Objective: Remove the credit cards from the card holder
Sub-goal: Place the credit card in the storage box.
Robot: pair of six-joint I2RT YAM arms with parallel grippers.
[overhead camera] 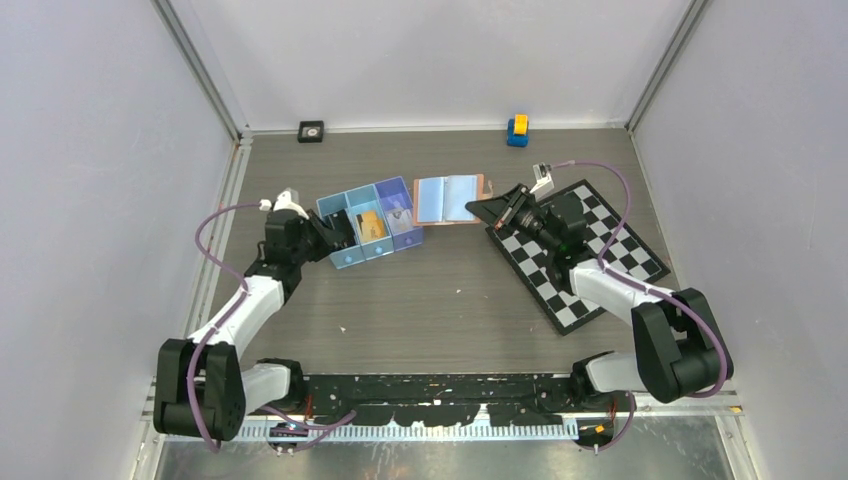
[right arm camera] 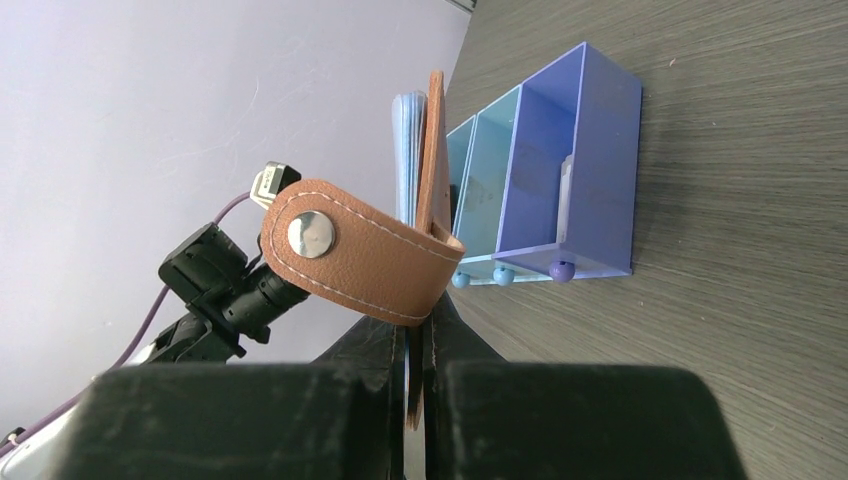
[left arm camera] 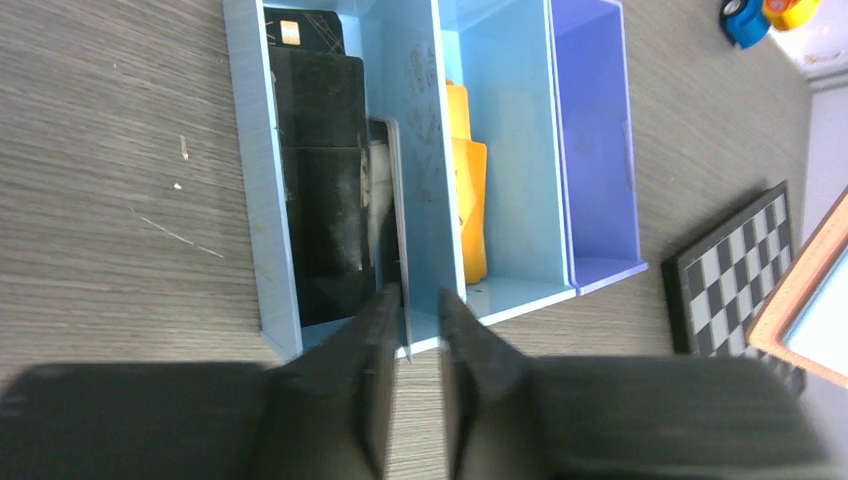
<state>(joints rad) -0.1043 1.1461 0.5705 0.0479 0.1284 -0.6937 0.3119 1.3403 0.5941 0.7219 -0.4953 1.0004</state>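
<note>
The right gripper is clamped on the edge of the tan leather folding card holder, which is spread open at the table's 12 o'clock — a blue divided plastic tray sits at its 9 o'clock. The left gripper has its jaws slightly apart around a dark grey plastic card standing on edge in the tray — the orange cards are one compartment over.

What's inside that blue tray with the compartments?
Dark cards in the left compartment, a grey one on edge; orange cards in the middle; a pale card in the purple. Anything under the stacks is hidden.

Dark grey wood-grain tabletop; plain pale lilac-white walls behind and beside it; aluminium corner posts at its far corners.
</note>
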